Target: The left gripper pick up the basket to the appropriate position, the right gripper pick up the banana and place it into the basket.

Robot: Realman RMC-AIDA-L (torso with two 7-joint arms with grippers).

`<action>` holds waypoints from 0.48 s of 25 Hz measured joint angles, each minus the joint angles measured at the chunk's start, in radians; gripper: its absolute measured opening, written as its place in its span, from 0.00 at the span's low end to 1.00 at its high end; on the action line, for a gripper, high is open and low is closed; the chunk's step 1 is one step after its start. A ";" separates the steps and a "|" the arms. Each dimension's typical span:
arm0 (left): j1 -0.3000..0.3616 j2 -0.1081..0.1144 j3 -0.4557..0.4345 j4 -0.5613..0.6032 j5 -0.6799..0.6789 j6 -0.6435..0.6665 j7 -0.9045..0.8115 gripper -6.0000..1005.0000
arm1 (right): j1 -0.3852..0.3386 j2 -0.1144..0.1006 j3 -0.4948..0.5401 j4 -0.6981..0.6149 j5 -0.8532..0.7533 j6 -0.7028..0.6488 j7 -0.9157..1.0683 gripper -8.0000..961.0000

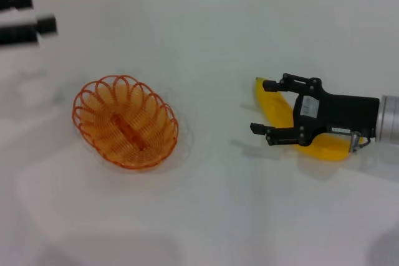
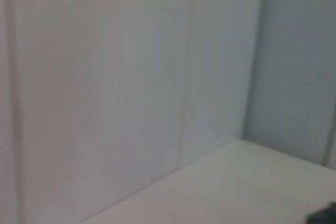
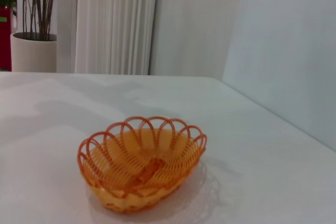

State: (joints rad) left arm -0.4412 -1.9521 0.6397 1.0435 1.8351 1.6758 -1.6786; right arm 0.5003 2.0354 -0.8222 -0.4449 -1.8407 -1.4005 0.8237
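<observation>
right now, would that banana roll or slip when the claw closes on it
The banana lies flat on its curved side, so it probably won't roll. Its smooth skin might slip between the right claw's open fingers. It looks firm.

1. White table [image 1: 206, 216], smooth, plain top, reaches back to a pale wall.
2. Orange wire basket [image 1: 125, 121] sits upright on the table's left half, nothing inside.
3. Yellow banana [image 1: 278, 109] lies flat on the right half, well apart from the basket, partly covered from above.
4. Faint shadows fall on the tabletop beside both items.
</observation>
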 joint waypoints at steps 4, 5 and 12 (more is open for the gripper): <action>-0.130 0.097 0.010 0.002 0.180 -0.043 -0.284 0.89 | 0.011 0.001 0.000 0.000 0.000 0.000 0.000 0.92; -0.168 0.121 0.013 -0.023 0.242 -0.050 -0.336 0.89 | 0.015 0.001 0.000 0.000 0.000 0.000 0.000 0.92; -0.355 0.191 0.022 -0.224 0.626 -0.060 -0.445 0.89 | 0.041 0.002 -0.010 0.002 0.000 0.000 0.006 0.92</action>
State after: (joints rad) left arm -0.7965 -1.7616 0.6622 0.8190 2.4613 1.6163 -2.1239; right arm 0.5410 2.0371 -0.8321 -0.4434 -1.8407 -1.4006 0.8298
